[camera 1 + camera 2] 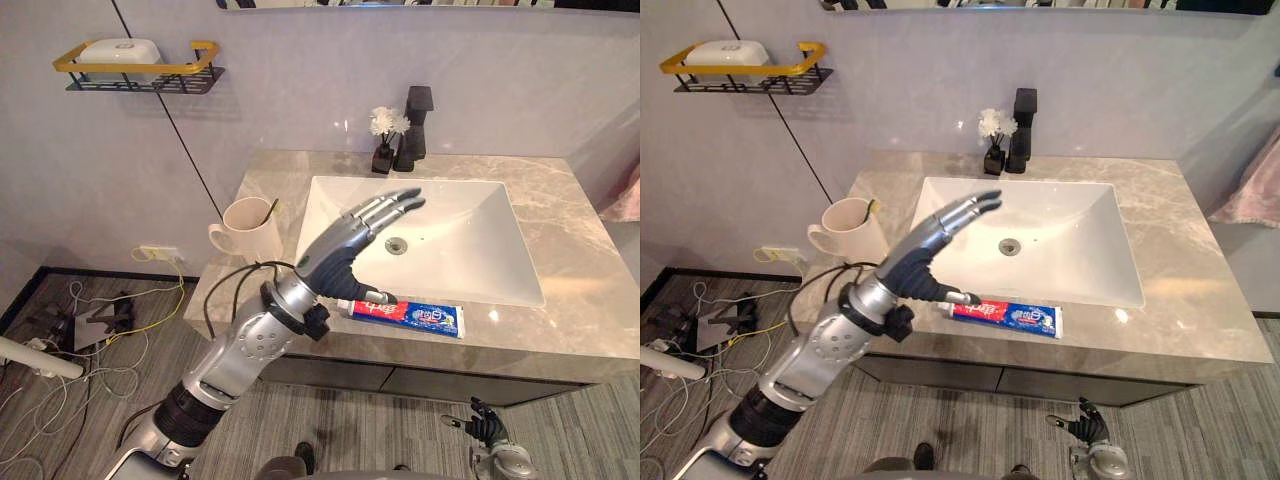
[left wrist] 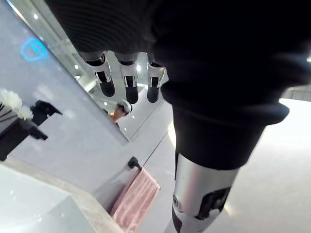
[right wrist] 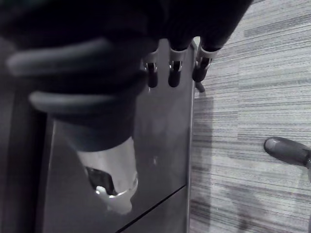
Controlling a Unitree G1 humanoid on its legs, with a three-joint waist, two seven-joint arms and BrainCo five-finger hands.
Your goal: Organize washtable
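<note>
L hand (image 1: 345,255) is held open, empty, over sink (image 1: 480,255) front rim; 1 toothpaste tube (image 1: 410,316) is laid at counter (image 1: 590,240) front edge; R hand (image 1: 483,424) is seen open below.

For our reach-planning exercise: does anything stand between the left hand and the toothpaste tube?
Nothing visible does: the open left hand hangs over the left end of the toothpaste tube, which lies on the counter before the sink.
</note>
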